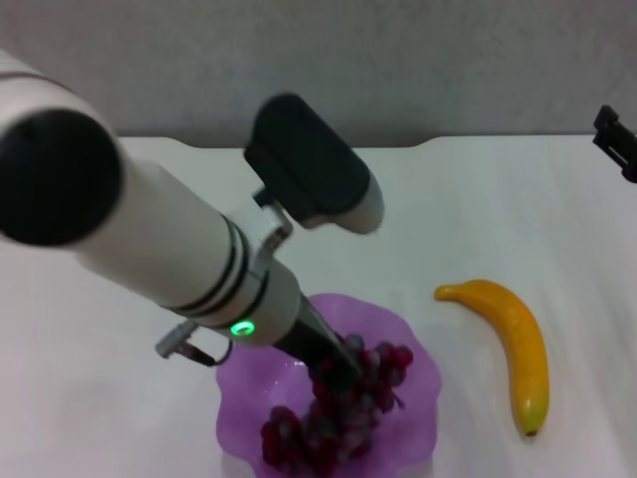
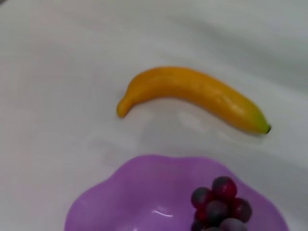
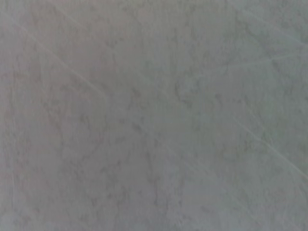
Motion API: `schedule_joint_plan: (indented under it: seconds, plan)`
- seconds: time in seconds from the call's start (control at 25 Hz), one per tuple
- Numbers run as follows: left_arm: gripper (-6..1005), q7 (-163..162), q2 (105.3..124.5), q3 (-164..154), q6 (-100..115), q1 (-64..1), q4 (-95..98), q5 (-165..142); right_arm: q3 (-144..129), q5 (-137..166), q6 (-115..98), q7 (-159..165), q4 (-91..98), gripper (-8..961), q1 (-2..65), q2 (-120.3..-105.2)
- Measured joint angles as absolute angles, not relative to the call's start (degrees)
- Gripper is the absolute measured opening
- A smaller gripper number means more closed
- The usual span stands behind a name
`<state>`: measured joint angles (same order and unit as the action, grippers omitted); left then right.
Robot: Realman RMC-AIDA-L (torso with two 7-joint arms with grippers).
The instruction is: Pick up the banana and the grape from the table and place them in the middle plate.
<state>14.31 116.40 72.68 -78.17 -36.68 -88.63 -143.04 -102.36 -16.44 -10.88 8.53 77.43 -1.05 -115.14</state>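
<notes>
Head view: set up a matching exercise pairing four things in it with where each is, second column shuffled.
Things:
1. banana
2. grape
3. middle plate
4. right gripper

Places:
A. inside the purple dish, under the left arm
B. at the far right edge of the view
C. on the table, left of the banana
D. on the bare table, right of the dish

Pairs: 1-D, 2-A, 3-C, 4-B
</notes>
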Motion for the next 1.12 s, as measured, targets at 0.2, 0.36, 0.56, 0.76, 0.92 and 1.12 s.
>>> schedule_joint_plan:
  seconds: [0.2,0.36,0.56,0.76,0.92,1.12]
  plan:
    - [281,14.9,116.4,71.5,-72.3,-38.0,-81.8,-143.1,-102.4,-16.4,-10.8,8.5,77.4,861,-0.9,-115.14]
    - [279,15.9,116.42,71.1,-70.5,-38.4,-78.6,-143.1,-102.5,-16.4,-10.7,8.5,77.1,861,-0.6,-115.14]
    - [278,15.7,116.46,71.0,-69.4,-39.1,-76.2,-143.1,-102.6,-16.4,-10.6,8.5,76.8,860,-0.3,-115.14]
    - [277,14.9,116.45,71.3,-68.4,-39.2,-74.8,-143.6,-102.6,-16.4,-10.6,8.5,76.7,860,-0.3,-115.14]
    - [357,14.9,116.4,71.5,-67.8,-38.6,-75.4,-143.8,-102.7,-16.4,-10.5,8.5,76.7,860,-0.3,-115.14]
    - [545,14.8,116.29,71.5,-67.9,-37.7,-77.4,-144.9,-102.7,-16.4,-10.5,8.5,76.6,860,-0.3,-115.13]
